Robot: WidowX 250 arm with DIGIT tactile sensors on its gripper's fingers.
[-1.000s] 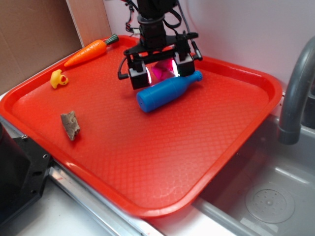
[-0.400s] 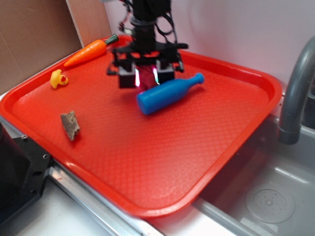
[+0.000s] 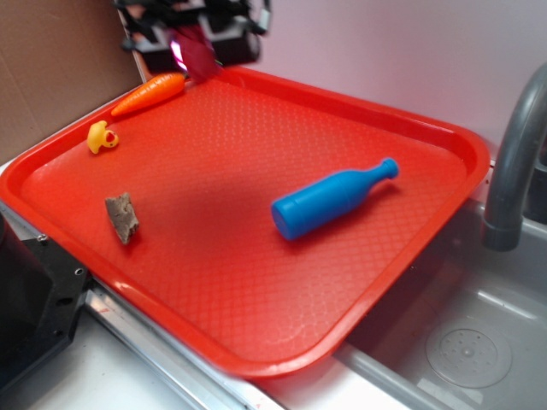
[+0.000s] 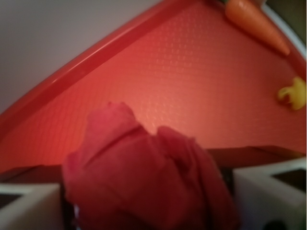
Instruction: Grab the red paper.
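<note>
Between the fingers of the tool [image 3: 195,53], lifted above the tray's [image 3: 410,128] far corner, sits the red paper [image 4: 144,182], a light, soft, crumpled wad that looks squashable and best pinched across its bulky middle, as here.

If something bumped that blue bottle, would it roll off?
The bottle lies on its side on the tray, so a sideways nudge would probably roll it. Its narrow neck would likely curve the roll. The tray's raised rim should stop it. It looks like light plastic.
</note>
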